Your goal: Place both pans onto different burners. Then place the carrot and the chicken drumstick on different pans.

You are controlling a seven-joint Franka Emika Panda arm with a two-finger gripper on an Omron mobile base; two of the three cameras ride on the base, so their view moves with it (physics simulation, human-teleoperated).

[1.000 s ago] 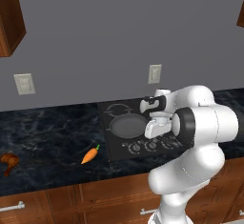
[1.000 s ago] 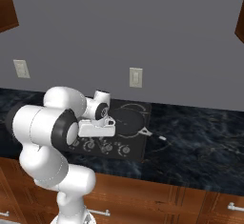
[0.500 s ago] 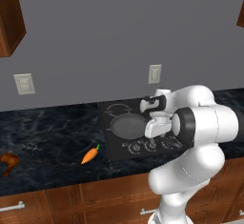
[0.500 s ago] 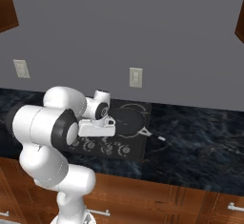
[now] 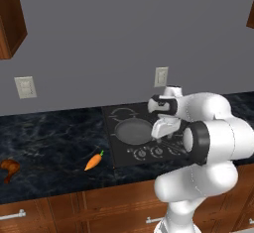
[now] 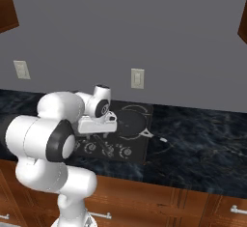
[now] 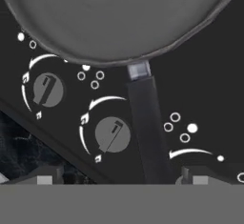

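Far left on the dark counter (image 5: 44,143), the drumstick (image 5: 9,167) lies by itself near the front edge. Right of it, well apart, the carrot (image 5: 93,161) lies just off the cooktop's (image 5: 115,150) left edge, green top toward the cooktop. Next comes the pan (image 5: 134,131), sitting on the cooktop's front left burner, with the rear left burner (image 5: 125,113) bare behind it. In the hand view the pan's handle (image 7: 148,127) runs from the rim down between the two fingertips (image 7: 45,177), over the knob row, with one knob (image 7: 47,89) on its left and another knob (image 7: 112,135) beside it. The gripper (image 7: 121,179) stands open, one tip well off each side of the handle; whether either touches it I cannot tell. From the right base view the gripper (image 6: 101,133) hangs low over the knobs, and beyond the cooktop's right edge lies another stretch of dark counter.
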